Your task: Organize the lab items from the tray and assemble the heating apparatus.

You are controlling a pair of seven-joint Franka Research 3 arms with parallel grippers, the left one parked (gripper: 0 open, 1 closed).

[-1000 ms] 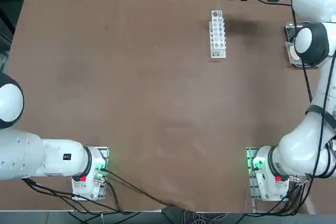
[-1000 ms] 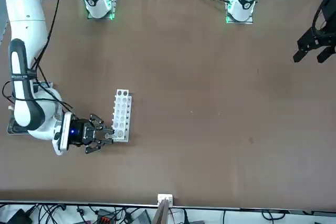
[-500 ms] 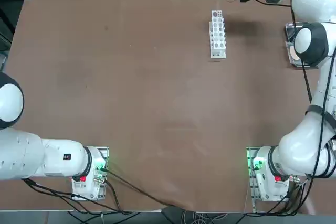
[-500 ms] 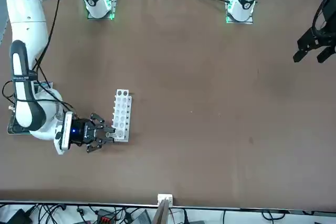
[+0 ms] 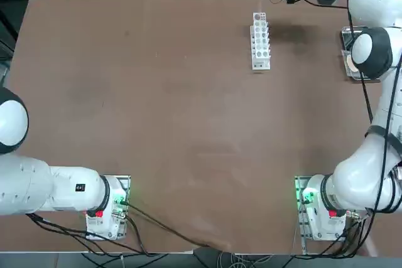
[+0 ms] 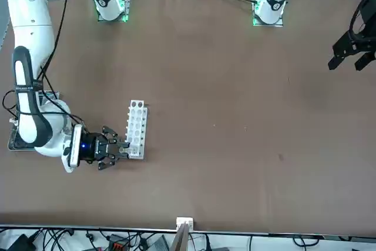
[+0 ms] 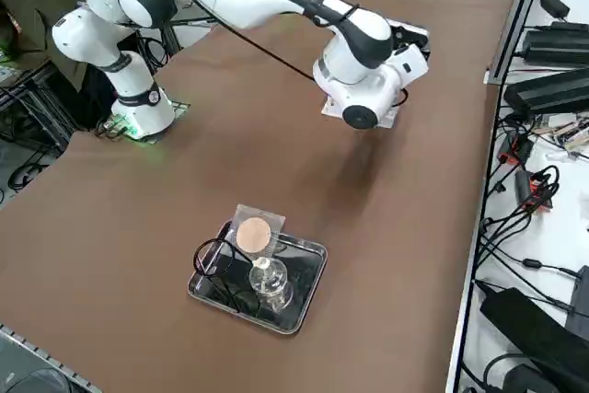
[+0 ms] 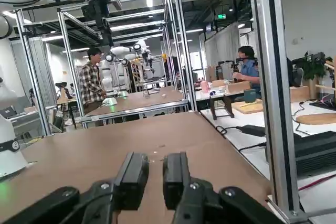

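The white working arm point(image 6: 35, 69) holds still, keeping the right gripper point(image 8: 156, 177) away from the metal tray point(image 7: 301, 269). The tray and the white test-tube rack point(image 5: 260, 42) keep their places. The gripper's two black fingers stand apart with nothing between them, raised over the brown table point(image 5: 169, 105), beyond the tray and to its left.

From where I stand, all three lab items are in the shiny, raised-rim tray, unstacked: the grey mesh square point(image 7: 254, 235), its round centre tan, overlaps the tray's left rim; the black wire tripod point(image 7: 210, 243) leans at the tray's near side, ring up; the clear glass burner point(image 7: 273, 290), topped in white, sits toward the tray's far side, close by the mesh.

The table's far edge runs well apart from the tray. Bare surface opens between the tray and the rack on its left, and widely past the rack. The arm crosses above the tray.
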